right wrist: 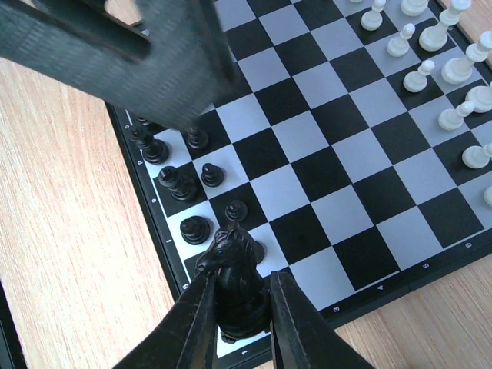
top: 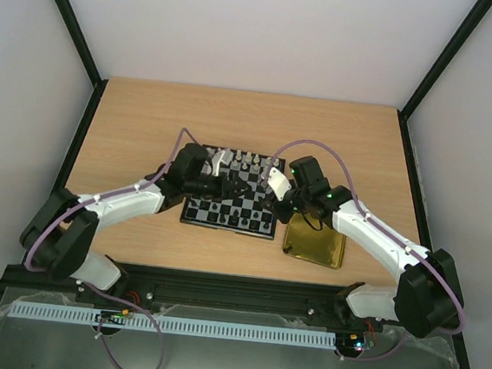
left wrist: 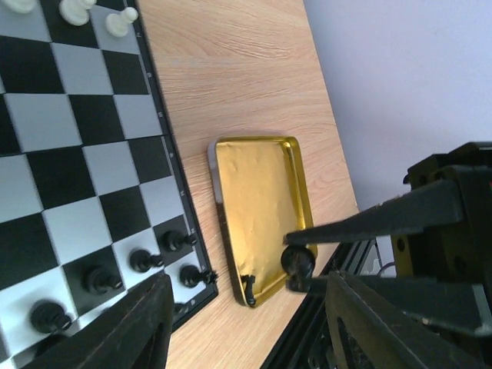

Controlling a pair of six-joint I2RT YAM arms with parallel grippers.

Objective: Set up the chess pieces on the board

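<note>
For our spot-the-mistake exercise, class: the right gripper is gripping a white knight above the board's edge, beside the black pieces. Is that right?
No: the knight is black, not white. The right wrist view shows the right gripper shut on a black knight above the edge of the board, beside the black pieces.

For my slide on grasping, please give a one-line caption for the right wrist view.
Right hand grips a black knight chess piece at a corner of the checkered black-and-white chessboard.
</note>
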